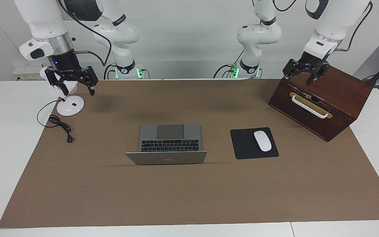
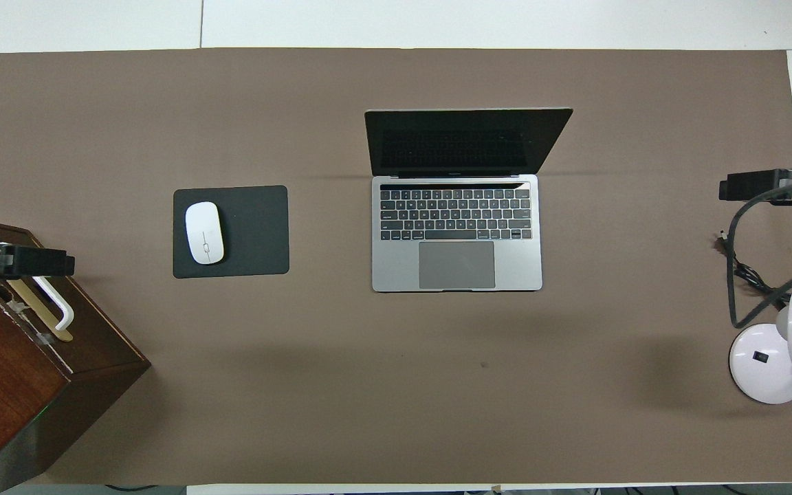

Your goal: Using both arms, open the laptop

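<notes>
The silver-grey laptop [image 1: 169, 142] stands open in the middle of the brown mat, with its black keys and grey trackpad showing. Its lid back [image 1: 166, 158] faces away from the robots, and the dark screen shows in the overhead view [image 2: 466, 141]. My left gripper [image 1: 297, 80] is open and empty, raised over the wooden box at the left arm's end; it also shows in the overhead view [image 2: 25, 261]. My right gripper [image 1: 77, 92] is open and empty, raised near the black cable at the right arm's end; it also shows in the overhead view [image 2: 757, 185]. Both are well apart from the laptop.
A dark wooden box [image 1: 327, 89] with a white handle stands at the left arm's end. A black mouse pad [image 1: 242, 146] with a white mouse [image 1: 262, 141] lies beside the laptop. A white lamp base [image 1: 70, 107] and a black cable [image 1: 61, 126] lie at the right arm's end.
</notes>
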`<state>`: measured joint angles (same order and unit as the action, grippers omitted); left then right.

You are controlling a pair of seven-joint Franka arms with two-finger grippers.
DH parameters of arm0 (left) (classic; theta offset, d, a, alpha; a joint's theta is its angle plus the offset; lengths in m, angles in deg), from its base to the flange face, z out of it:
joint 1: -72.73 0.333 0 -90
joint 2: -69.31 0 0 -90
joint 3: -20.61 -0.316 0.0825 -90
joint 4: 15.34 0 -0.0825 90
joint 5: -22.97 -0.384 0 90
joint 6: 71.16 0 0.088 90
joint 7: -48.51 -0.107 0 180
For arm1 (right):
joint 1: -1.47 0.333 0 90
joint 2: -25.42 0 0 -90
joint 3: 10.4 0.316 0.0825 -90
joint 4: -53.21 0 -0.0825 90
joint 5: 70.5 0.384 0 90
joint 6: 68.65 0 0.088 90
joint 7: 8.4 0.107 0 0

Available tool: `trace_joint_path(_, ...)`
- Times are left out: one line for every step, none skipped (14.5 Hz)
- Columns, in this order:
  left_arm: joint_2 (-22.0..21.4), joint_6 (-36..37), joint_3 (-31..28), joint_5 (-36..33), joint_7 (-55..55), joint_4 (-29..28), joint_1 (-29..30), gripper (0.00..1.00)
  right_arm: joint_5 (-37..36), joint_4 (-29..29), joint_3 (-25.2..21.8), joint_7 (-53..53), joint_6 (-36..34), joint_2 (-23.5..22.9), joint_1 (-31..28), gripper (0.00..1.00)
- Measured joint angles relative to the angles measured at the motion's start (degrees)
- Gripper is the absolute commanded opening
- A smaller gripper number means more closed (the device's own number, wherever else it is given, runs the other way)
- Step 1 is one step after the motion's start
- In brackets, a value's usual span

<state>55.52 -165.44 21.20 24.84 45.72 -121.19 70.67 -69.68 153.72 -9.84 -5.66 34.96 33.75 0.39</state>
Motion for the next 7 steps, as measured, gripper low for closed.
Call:
trace_joint_path(0.00,1.84,0.04,-0.39,0.02,1.60,0.00,1.00,0.00,-0.89,0.00,0.00,-0.98,0.16,0.00,0.96)
trace_joint_path(0.01,3.52,0.04,-0.50,0.03,3.04,0.03,1.00,0.00,-1.80,0.01,0.00,-1.73,0.12,0.00,0.96)
trace_joint_path(0.01,5.45,0.04,-0.55,0.04,4.43,0.06,1.00,-0.01,-2.90,0.01,0.00,-2.32,-0.08,0.00,0.96)
trace_joint_path(0.01,7.10,0.03,-0.60,0.08,5.38,0.09,1.00,-0.01,-4.54,0.01,0.00,-3.47,-0.61,0.00,0.96)
trace_joint_path(0.01,8.07,0.01,-0.66,0.15,5.79,0.15,1.00,0.00,-6.65,0.03,0.00,-5.83,-1.37,0.01,0.97)
trace_joint_path(0.03,8.51,-0.05,-0.73,0.25,5.84,0.38,1.00,-0.01,-9.08,0.03,0.04,-8.37,-2.21,0.01,0.97)
trace_joint_path(0.09,8.55,-0.05,-0.75,0.29,5.84,0.99,1.00,-0.04,-11.08,0.03,0.09,-10.12,-2.96,-0.02,0.97)
